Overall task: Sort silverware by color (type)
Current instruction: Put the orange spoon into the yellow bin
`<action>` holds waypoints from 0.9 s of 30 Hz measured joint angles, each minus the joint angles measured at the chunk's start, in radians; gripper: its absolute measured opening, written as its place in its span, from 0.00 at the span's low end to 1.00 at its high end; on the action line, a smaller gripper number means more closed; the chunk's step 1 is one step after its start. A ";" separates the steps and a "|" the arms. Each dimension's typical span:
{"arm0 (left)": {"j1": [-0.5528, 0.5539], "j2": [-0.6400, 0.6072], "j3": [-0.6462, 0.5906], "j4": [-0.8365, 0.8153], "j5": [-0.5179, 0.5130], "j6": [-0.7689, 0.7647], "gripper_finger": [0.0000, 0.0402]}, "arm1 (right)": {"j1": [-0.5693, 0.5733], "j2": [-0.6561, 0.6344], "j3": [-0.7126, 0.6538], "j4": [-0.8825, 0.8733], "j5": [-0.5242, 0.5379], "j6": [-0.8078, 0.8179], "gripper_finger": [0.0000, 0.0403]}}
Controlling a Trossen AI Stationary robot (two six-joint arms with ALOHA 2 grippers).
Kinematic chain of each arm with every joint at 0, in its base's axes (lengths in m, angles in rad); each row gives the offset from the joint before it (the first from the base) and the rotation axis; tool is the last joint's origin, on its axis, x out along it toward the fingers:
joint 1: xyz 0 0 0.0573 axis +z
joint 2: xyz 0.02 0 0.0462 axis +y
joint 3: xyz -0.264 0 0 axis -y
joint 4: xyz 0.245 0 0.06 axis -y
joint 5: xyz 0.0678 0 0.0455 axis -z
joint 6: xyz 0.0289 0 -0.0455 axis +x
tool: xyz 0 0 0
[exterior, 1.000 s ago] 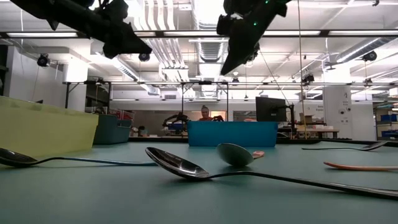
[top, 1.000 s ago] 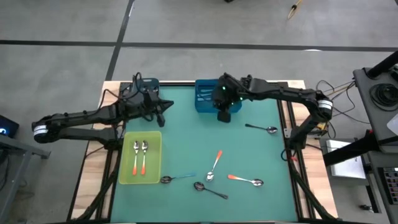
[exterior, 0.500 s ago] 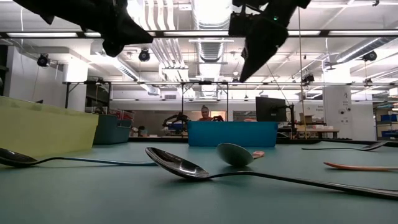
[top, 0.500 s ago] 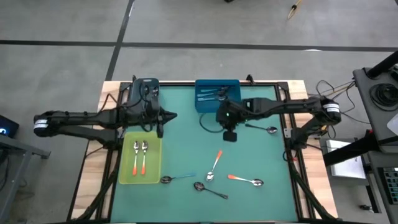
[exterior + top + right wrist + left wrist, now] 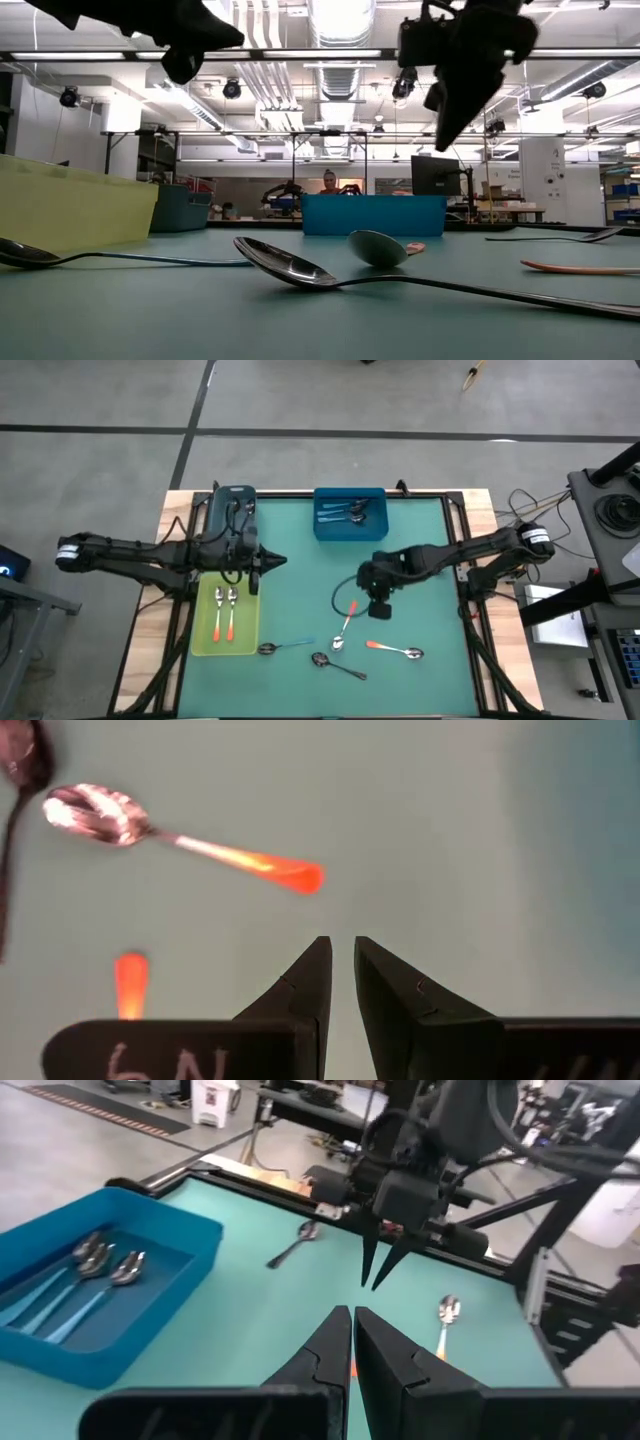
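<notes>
Several spoons lie flat on the green mat: an orange-handled one (image 5: 345, 625), a second orange one (image 5: 392, 650), a blue-handled one (image 5: 285, 647) and a dark one (image 5: 337, 665). Two orange spoons lie in the yellow-green tray (image 5: 243, 645), and blue spoons lie in the blue bin (image 5: 350, 530). My right gripper (image 5: 378, 612) hangs above the mat just far of the orange spoons, pointing steeply down. Its fingers (image 5: 320, 960) stand a narrow gap apart with nothing between them. My left gripper (image 5: 268, 563) is shut and empty, held level above the tray's far right corner.
A dark teal bin (image 5: 232, 510) stands at the far left beside the blue bin. Another dark spoon (image 5: 290, 1245) lies near the mat's right edge, beyond my right arm. Bare mat lies between the bins and the loose spoons.
My right gripper has swung from over the blue bin toward the near edge and sunk lower, turning about as it went; it now hangs over the mat's middle near the orange spoons. My left gripper has swung toward the near edge, from beside the teal bin to the tray's far corner.
</notes>
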 joint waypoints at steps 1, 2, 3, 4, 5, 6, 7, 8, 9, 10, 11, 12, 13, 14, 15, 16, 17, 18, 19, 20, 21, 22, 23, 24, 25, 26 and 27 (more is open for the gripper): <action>-0.008 0.000 0.000 0.006 0.000 -0.003 0.00 | 0.020 0.000 -0.004 -0.003 0.000 0.028 0.09; -0.015 0.000 0.000 0.014 0.000 -0.007 0.00 | 0.038 0.000 -0.006 -0.005 -0.001 0.059 0.09; -0.022 0.000 0.000 0.021 -0.001 -0.012 0.00 | 0.056 0.000 -0.008 -0.006 -0.003 0.093 0.09; -0.028 0.000 0.000 0.031 -0.001 -0.018 0.00 | 0.073 0.000 -0.010 -0.010 -0.005 0.131 0.09; -0.035 0.000 0.000 0.041 -0.001 -0.020 0.00 | 0.089 0.001 -0.010 -0.016 -0.015 0.167 0.09; -0.042 0.000 0.000 0.049 -0.001 -0.021 0.00 | 0.102 0.001 -0.011 -0.018 -0.036 0.190 0.09; -0.049 0.000 0.000 0.055 -0.002 -0.021 0.00 | 0.114 0.001 -0.009 -0.018 -0.059 0.211 0.09; -0.054 0.000 0.000 0.063 -0.002 -0.022 0.00 | 0.125 0.001 -0.005 -0.017 -0.083 0.231 0.09; -0.059 0.000 0.000 0.074 -0.002 -0.022 0.00 | 0.135 0.001 -0.001 -0.016 -0.105 0.254 0.09; -0.063 0.000 0.000 0.083 -0.002 -0.022 0.00 | 0.146 0.001 0.003 -0.013 -0.120 0.278 0.09; -0.066 0.000 0.000 0.089 -0.002 -0.022 0.00 | 0.157 0.001 0.005 -0.015 -0.129 0.295 0.09; -0.067 0.000 0.000 0.094 -0.002 -0.020 0.00 | 0.169 0.001 0.007 -0.017 -0.132 0.308 0.09; -0.068 0.000 0.000 0.096 -0.002 -0.020 0.00 | 0.180 0.001 0.009 -0.016 -0.132 0.323 0.09; -0.068 0.000 0.000 0.099 -0.003 -0.019 0.00 | 0.191 0.002 0.010 -0.016 -0.132 0.333 0.09; -0.068 0.000 0.000 0.103 -0.005 -0.018 0.00 | 0.201 0.002 0.011 -0.016 -0.132 0.347 0.09; -0.068 0.000 0.000 0.103 -0.009 -0.018 0.00 | 0.212 0.002 0.011 -0.016 -0.132 0.355 0.09; -0.068 0.000 0.000 0.104 -0.010 -0.017 0.00 | 0.222 0.002 0.010 -0.016 -0.131 0.362 0.09; -0.068 0.000 0.000 0.104 -0.010 -0.015 0.00 | 0.234 0.002 0.008 -0.016 -0.131 0.372 0.09; -0.068 0.000 0.000 0.105 -0.011 -0.008 0.00 | 0.245 0.002 0.006 -0.021 -0.131 0.380 0.09; -0.068 0.000 0.000 0.108 -0.011 0.000 0.00 | 0.257 0.002 0.005 -0.032 -0.131 0.390 0.09; -0.068 0.000 0.000 0.109 -0.011 0.005 0.00 | 0.269 0.002 0.004 -0.045 -0.131 0.403 0.09; -0.068 0.000 0.000 0.110 -0.011 0.008 0.00 | 0.280 0.002 0.003 -0.060 -0.131 0.411 0.09; -0.068 0.000 0.000 0.111 -0.011 0.009 0.00 | 0.292 0.005 0.001 -0.073 -0.131 0.420 0.09; -0.068 0.000 0.000 0.112 -0.011 0.009 0.00 | 0.303 0.006 0.000 -0.084 -0.131 0.423 0.09; -0.068 0.000 0.000 0.114 -0.012 0.012 0.00 | 0.315 0.007 -0.002 -0.095 -0.126 0.423 0.09; -0.068 0.000 0.000 0.118 -0.012 0.021 0.00 | 0.327 0.007 -0.006 -0.100 -0.122 0.423 0.09; -0.068 0.000 0.000 0.121 -0.012 0.033 0.00 | 0.338 0.007 -0.015 -0.098 -0.120 0.422 0.09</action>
